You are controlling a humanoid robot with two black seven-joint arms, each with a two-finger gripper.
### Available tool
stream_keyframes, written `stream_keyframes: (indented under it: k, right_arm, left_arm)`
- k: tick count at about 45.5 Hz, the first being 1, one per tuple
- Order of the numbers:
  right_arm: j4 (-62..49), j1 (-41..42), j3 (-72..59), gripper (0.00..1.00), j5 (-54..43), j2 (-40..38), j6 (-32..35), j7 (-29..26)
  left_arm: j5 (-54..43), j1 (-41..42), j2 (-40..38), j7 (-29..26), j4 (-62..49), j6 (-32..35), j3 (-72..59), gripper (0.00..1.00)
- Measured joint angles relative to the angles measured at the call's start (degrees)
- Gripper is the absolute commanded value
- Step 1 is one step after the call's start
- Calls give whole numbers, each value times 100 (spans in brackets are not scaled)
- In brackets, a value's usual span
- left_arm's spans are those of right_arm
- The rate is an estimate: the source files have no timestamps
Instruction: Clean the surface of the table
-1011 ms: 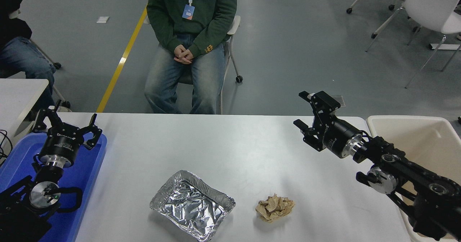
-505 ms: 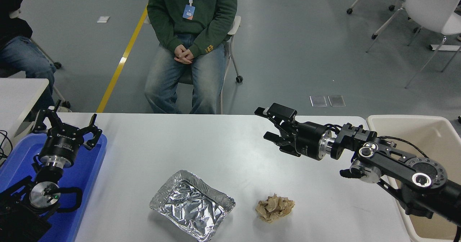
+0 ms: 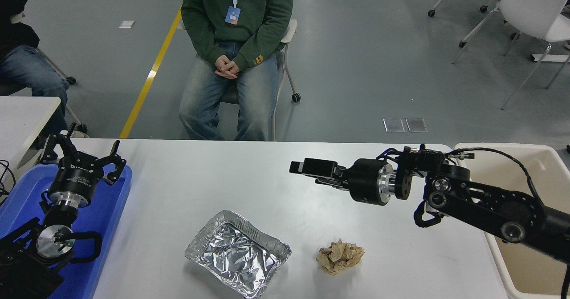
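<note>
The white-grey table surface (image 3: 276, 179) spans the middle of the view. On it near the front lie a crumpled foil tray (image 3: 238, 254) and, to its right, a crumpled brown paper wad (image 3: 339, 256). My right gripper (image 3: 306, 173) reaches in from the right and points left, level, above the table's middle. It is behind and above the paper wad, well apart from it. It is open and empty. My left gripper (image 3: 82, 154) is parked at the lower left over the blue tray (image 3: 107, 219), open and empty.
A cream bin (image 3: 530, 174) stands off the table's right end, under my right arm. A smaller white table (image 3: 22, 112) is at the left edge. A person in a green hoodie (image 3: 236, 32) sits at the far side, hands clasped. White chairs stand at the far right.
My right gripper has swung left from the table's far right to above its middle, turning to point left. The left arm, foil tray and paper wad have not moved.
</note>
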Motion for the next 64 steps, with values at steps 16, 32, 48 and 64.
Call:
stream_keyframes:
  k: [16, 32, 48, 64]
  right_arm:
    - [-301, 253, -851, 99, -1203, 507, -67, -40]
    - [-1295, 320, -1068, 99, -1481, 1420, -485, -64]
    - [-2329, 268, -2033, 98, -1536, 2220, -1526, -48]
    - [-3228, 126, -2784, 98, -1512, 2483, -2322, -20]
  left_arm:
    - [0, 0, 0, 0, 1, 0, -1, 100]
    - [0, 0, 0, 0, 0, 0, -1, 100]
    - [0, 2, 0, 0, 1, 0, -1, 100]
    - [0, 3, 0, 0, 0, 0, -1, 100]
